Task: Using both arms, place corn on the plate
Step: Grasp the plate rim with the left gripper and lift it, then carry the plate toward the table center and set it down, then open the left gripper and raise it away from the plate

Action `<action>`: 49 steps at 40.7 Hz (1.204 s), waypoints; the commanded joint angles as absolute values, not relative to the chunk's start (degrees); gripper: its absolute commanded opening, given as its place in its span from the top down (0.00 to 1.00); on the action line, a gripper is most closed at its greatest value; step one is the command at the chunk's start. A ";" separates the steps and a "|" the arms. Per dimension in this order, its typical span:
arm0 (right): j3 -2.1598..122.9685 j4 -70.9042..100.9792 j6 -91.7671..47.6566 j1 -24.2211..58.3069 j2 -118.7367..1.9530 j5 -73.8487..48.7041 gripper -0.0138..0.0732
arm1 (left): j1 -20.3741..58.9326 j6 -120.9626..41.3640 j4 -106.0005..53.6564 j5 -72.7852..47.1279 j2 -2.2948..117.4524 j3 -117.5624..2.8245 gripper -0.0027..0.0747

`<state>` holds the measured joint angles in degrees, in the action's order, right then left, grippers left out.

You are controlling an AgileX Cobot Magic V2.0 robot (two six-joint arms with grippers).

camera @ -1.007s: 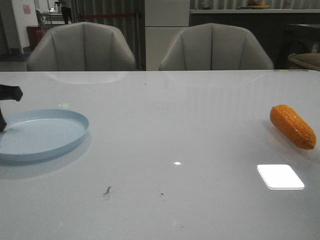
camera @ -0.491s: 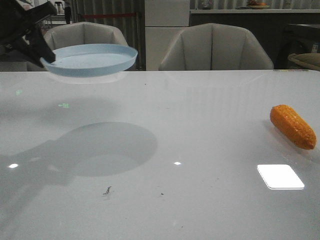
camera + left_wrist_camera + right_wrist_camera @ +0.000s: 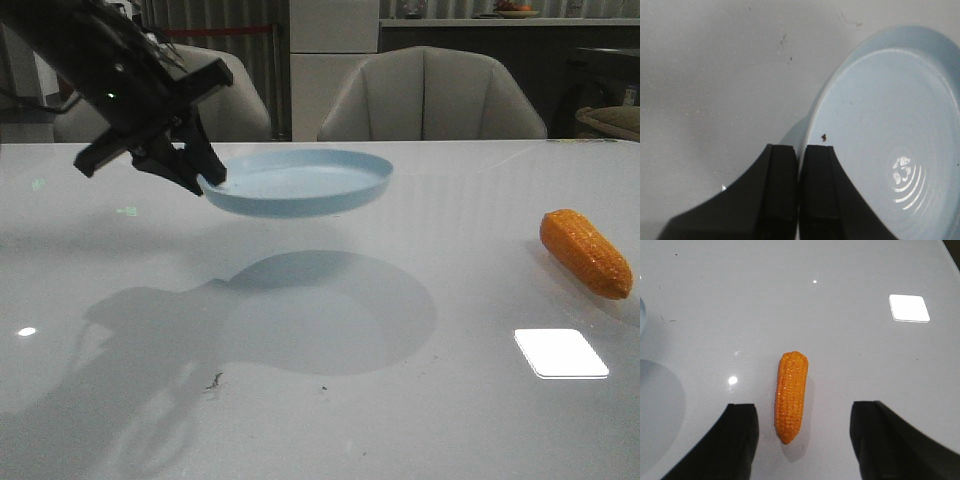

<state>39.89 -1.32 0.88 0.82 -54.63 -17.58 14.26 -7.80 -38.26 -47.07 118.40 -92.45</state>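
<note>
The broad, glossy pale-grey worktop [image 3: 330,420] carries almost nothing, which leaves the middle free as a meeting ground for both arms. Above it, the black two-fingered left arm [image 3: 110,70] reaches in from about ten o'clock in the front view and holds the round, shallow pale blue plate [image 3: 300,182] in the air, close to level, with a wide round shadow on the worktop beneath it showing that it is clear of the surface. The left gripper [image 3: 799,172] has its jaws pinched shut on the plate's low rim, one finger above and one below the edge; a rim grip is probably the only purchase such a flat dish offers, and it keeps the plate's bowl unobstructed for what is to land there. The plate hangs near the centre of the scene, seemingly carried toward a spot both arms can reach. The glossy orange corn cob with bumpy kernels [image 3: 586,253] lies on the worktop at about three o'clock in the front view, well apart from the plate and untouched. The right gripper [image 3: 802,440] hovers above it with jaws spread wide, one finger to each side of the cob, which lies lengthwise between them, a stance that looks readied for closing across its width.
</note>
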 commanded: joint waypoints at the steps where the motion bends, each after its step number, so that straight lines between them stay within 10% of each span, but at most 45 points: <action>1: 41.66 -1.34 0.56 0.52 -54.09 -13.29 0.26 | 16.23 -7.60 -40.67 -46.57 117.13 -94.38 0.84; 16: 41.66 -1.34 0.56 0.52 -54.09 -13.29 0.26 | 17.43 -7.87 -38.76 -44.67 120.00 -94.38 0.81; 28: 41.66 -1.34 0.56 0.52 -54.09 -13.29 0.26 | 17.31 -10.56 -39.58 -45.56 120.00 -94.97 0.36; 49: 52.93 1.22 0.97 0.52 -64.06 -25.42 0.26 | 4.08 -22.10 -36.23 -59.50 112.01 -110.76 0.50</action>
